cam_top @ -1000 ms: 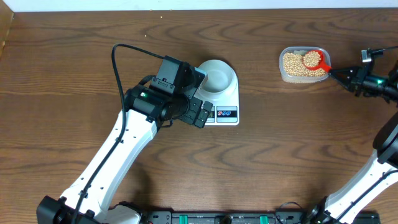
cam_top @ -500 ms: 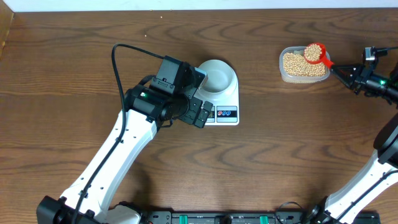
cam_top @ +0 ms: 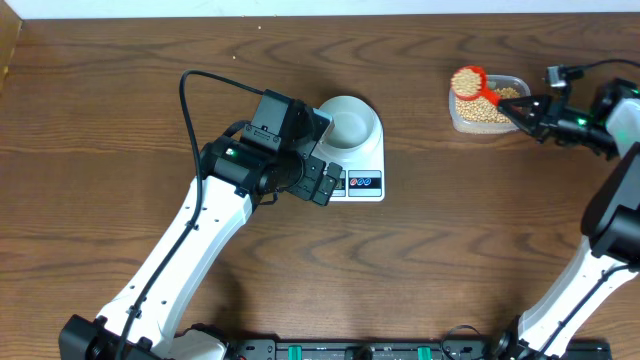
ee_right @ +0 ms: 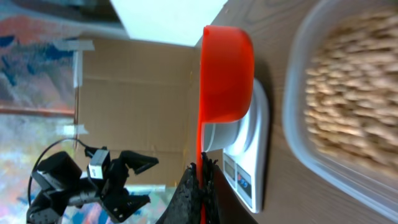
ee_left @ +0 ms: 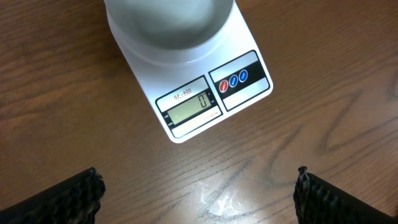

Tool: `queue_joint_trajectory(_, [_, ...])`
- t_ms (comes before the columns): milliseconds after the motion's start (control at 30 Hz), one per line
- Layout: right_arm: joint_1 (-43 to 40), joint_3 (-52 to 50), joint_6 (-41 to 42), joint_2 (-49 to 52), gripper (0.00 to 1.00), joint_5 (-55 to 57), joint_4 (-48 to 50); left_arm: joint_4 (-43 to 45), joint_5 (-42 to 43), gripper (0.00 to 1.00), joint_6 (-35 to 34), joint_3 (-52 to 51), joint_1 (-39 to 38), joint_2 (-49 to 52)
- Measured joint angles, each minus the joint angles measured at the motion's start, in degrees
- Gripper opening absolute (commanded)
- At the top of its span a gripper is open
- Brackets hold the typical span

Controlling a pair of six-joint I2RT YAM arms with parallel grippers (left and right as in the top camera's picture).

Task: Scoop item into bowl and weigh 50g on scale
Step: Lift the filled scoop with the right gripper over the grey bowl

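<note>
Scoop [cam_top: 491, 97] of beans [cam_top: 465, 80] above tub [cam_top: 453, 114]

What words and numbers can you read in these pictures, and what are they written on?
"SF-400": printed on the scale, just above its display.
"0": the number showing on the display.
Marks on the scale's round buttons: too small to read.
Tiny print left of the display: too blurred to read.
The red scoop and the bean tub: no writing that shows.

scale [cam_top: 365, 183]: 1 | bowl [cam_top: 347, 125]: 1 | clear tub [cam_top: 453, 112]: 1 | red scoop [cam_top: 491, 97]: 1 | beans [cam_top: 486, 113]: many | arms [cam_top: 200, 232]: 2
</note>
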Motion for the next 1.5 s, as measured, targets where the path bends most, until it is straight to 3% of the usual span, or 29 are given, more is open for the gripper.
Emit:
queue_joint_trajectory(833, [19.6,0.0,0.4,-3.5,0.01,0.2,1.3,0.0,0.0,1.00,0.0,0.0,0.0,0.0])
queue_joint_trajectory(1133, [25.3,0.0,7.1,-3.8,0.02,9.1,7.9,0.0,0.0,0.99,0.0,0.0,0.0,0.0])
queue_joint_trajectory(1500, [32.4,0.0,13.9,-12.1,0.02,29.6,11.9,0.0,0.0,1.00,0.0,0.0,0.0,0.0])
